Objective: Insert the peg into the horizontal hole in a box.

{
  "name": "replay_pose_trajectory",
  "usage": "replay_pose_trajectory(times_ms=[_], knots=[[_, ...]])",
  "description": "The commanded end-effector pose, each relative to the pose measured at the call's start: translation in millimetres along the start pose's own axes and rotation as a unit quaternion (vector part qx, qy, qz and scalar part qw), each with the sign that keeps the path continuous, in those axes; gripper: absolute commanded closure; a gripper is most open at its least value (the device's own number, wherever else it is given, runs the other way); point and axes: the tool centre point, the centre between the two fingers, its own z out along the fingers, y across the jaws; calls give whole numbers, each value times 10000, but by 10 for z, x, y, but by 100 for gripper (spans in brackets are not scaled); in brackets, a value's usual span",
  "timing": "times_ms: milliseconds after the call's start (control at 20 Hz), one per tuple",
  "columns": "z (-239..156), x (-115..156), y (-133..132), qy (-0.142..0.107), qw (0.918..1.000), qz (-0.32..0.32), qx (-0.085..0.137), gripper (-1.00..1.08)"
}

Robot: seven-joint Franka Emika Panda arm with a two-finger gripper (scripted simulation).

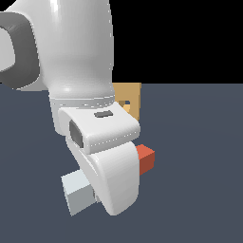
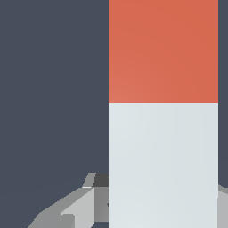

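Low over the floor, the gripper (image 1: 97, 194) straddles the peg's (image 1: 78, 190) pale part, though whether its jaws are clenched is hidden. Gripping there probably leaves the red end free, facing the box (image 1: 132, 97) behind the arm.

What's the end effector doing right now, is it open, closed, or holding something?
End effector: cannot be told for sure; its fingers sit either side of the peg, but contact isn't visible.

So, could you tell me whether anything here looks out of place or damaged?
Nothing stands out. The peg looks intact, lying low under the arm, red end toward the box, which stands upright behind. The pincer sits around the pale part; its grip is unclear.
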Motion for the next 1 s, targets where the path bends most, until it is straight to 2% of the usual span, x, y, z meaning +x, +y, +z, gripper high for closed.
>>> replay_pose_trajectory(times_ms=[0, 500, 750, 950], knots=[[5, 4, -2, 2, 10000, -1, 0, 108], [-30, 79, -30, 0, 9999, -158, -3, 108], [-154, 384, -180, -4, 9968, -799, -7, 108], [-312, 744, -432, -6, 9868, -1617, -11, 108]])
